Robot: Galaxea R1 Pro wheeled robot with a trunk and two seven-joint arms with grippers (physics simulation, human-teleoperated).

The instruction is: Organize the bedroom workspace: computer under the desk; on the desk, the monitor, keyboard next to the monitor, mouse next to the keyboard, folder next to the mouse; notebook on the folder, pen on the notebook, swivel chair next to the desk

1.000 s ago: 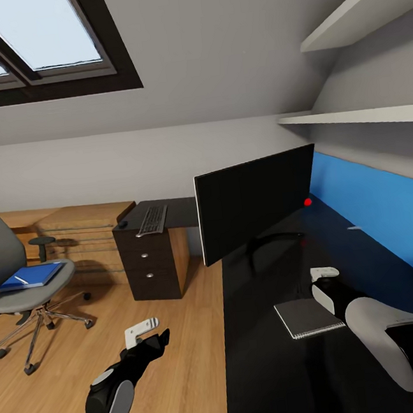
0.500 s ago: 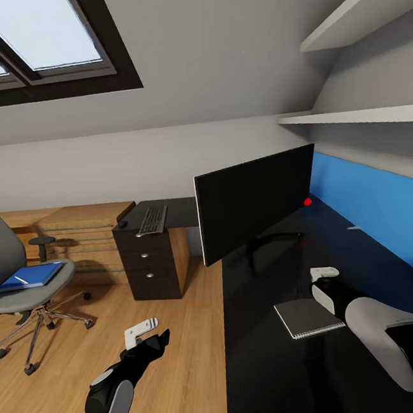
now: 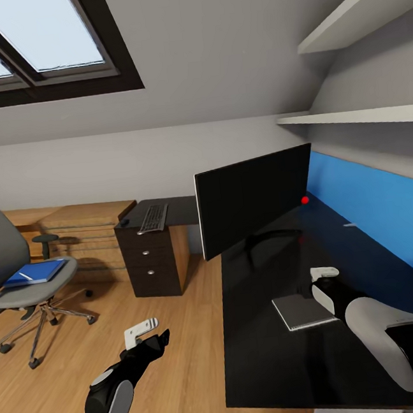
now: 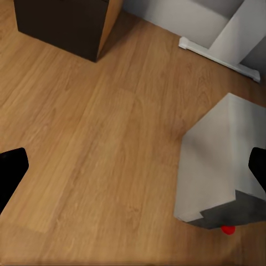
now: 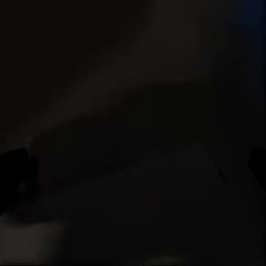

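Left pincer (image 3: 144, 331) hangs over bare wood floor (image 3: 186, 363), beside the desk's near edge; fingers spread apart, nothing between them. Its wrist view looks down on a grey computer (image 4: 221, 166) with a red spot, standing on the floor, and the foot of a black drawer unit (image 4: 66, 25).

Right pincer (image 3: 324, 274) low over the desk (image 3: 276, 365); whether apart or together, cannot tell. Its wrist view is near black, showing the glossy top (image 5: 133, 166). Just beside it, toward the left, a notebook (image 3: 302, 312) lies flat on the desk.

Monitor (image 3: 257, 201) stands farther back on the desk, red light at its lower corner, blue back panel (image 3: 380, 212) to its right.

Keyboard (image 3: 153, 218) lies on the desk's far wing above the drawers (image 3: 150, 264); mouse (image 3: 124, 223) just to its left.

Chair (image 3: 22, 279) stands well apart at far left on the floor. Blue folder (image 3: 34, 273) on its seat, a thin white pen (image 3: 26, 276) lying on the folder. Wooden chest (image 3: 82, 237) behind.
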